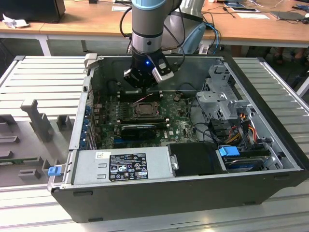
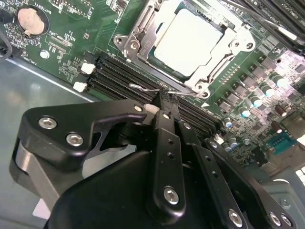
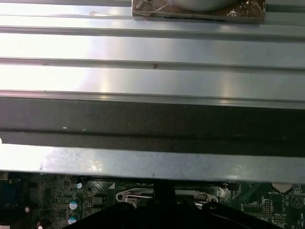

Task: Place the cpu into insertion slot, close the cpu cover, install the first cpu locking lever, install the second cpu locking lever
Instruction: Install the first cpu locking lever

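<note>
The cpu (image 2: pixel 188 40) is sitting in the slot (image 1: pixel 144 109) under the closed cover (image 2: pixel 209 64). The claw (image 2: pixel 162 101), pinched narrow, is touching a lever (image 2: pixel 142 88), which probably needs pushing down and hooking.

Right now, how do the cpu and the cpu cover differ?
The cpu is a solid pale square; the cpu cover is a metal frame with an open window. The cpu sits in the middle; the cpu cover rings its edges. Both lie flat on the motherboard.
</note>
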### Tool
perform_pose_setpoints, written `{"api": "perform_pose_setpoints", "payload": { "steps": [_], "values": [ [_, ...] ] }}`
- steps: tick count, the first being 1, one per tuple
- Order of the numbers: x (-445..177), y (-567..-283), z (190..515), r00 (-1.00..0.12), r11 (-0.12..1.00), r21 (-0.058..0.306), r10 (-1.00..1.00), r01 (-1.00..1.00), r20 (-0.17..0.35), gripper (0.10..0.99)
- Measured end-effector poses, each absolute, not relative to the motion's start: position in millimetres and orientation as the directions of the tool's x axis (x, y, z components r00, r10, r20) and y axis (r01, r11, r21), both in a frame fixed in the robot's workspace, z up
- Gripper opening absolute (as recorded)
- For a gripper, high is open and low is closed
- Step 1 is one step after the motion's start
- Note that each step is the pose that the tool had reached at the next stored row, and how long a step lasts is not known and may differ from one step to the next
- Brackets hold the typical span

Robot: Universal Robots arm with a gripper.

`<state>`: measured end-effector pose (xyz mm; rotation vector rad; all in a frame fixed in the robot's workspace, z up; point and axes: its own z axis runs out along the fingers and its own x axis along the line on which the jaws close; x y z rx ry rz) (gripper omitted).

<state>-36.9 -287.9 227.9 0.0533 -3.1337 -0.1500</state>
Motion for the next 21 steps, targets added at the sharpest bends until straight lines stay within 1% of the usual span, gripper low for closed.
{"api": "perform_pose_setpoints", "payload": {
  "steps": [21],
  "values": [
    [-20.9,-283.8,217.1,-0.999,0.995,0.09,-0.038,-0.038,0.002,0.106]
  ]
}}
